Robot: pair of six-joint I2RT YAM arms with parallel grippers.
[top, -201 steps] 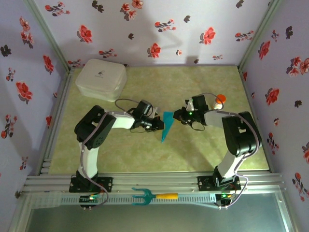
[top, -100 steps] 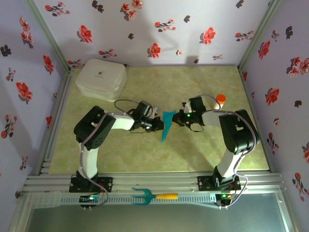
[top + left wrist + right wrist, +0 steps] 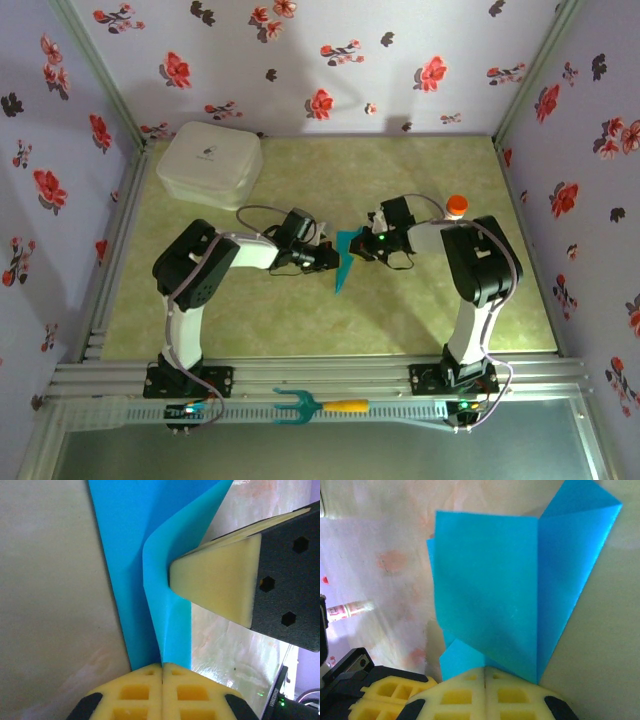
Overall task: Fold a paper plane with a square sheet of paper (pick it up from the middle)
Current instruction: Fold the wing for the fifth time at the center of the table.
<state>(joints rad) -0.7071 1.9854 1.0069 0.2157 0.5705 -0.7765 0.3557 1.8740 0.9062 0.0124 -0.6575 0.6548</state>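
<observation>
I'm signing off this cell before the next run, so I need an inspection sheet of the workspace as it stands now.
Surface: green marbled mat, flat, no spills seen.
Job's things: folded paper, teal-blue, narrow and pointed, at the mat's centre between the arms, one flap raised.
Clutter: white box in the far left corner; orange-capped bottle behind the right arm; teal fork-shaped tool on the front rail.
Grippers: left gripper shut on the folded paper; right gripper shut on its opposite edge.
Cables: grey cable loops beside the left arm, apart from the paper.
Surroundings: floral walls on three sides; aluminium rail in front.
</observation>
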